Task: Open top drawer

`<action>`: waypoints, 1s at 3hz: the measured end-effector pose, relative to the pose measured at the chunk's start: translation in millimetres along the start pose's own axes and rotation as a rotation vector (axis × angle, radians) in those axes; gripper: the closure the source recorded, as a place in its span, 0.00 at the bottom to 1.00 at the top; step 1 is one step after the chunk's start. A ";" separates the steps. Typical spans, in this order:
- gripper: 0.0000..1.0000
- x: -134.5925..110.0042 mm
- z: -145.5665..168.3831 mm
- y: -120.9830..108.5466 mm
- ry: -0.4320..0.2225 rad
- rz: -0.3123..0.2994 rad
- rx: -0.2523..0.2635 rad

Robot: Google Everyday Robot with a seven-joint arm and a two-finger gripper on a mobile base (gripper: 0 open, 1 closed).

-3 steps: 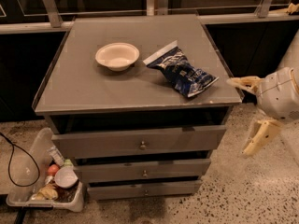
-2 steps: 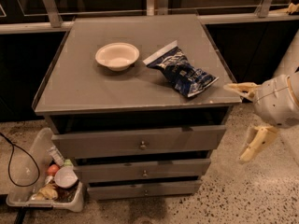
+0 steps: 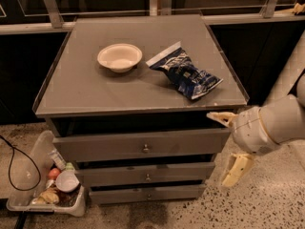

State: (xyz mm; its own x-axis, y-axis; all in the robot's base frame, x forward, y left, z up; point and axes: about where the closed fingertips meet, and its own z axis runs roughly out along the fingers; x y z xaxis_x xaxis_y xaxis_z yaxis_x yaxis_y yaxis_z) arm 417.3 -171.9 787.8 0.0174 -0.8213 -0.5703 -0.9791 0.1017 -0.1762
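Gripper (image 3: 228,144) lower now, spread wide beside top drawer (image 3: 143,146), arm (image 3: 286,120) cropped right

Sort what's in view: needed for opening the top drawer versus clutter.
Job: wide grey top drawer with round metal knob; open two-finger gripper, right of the cabinet.
Clutter: white round bowl; blue crinkled chip bag; clear plastic floor bin.

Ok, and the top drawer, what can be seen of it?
The top drawer is the widest grey front, flat and matte, with a small round metal knob at centre. It sits level just under the tabletop, a dark gap above it, interior hidden, so it looks shut. The gripper is at its right end, fingers spread open, away from the knob.
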 end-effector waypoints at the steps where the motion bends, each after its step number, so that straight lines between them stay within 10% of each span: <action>1: 0.00 10.3 34.2 5.7 0.015 0.012 -0.028; 3: 0.00 45.9 88.3 -8.3 0.086 0.047 0.009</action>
State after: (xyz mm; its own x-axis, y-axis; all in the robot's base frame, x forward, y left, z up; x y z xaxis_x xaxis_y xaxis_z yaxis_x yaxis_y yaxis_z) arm 444.2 -160.8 692.2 -0.0465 -0.8608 -0.5069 -0.9765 0.1460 -0.1584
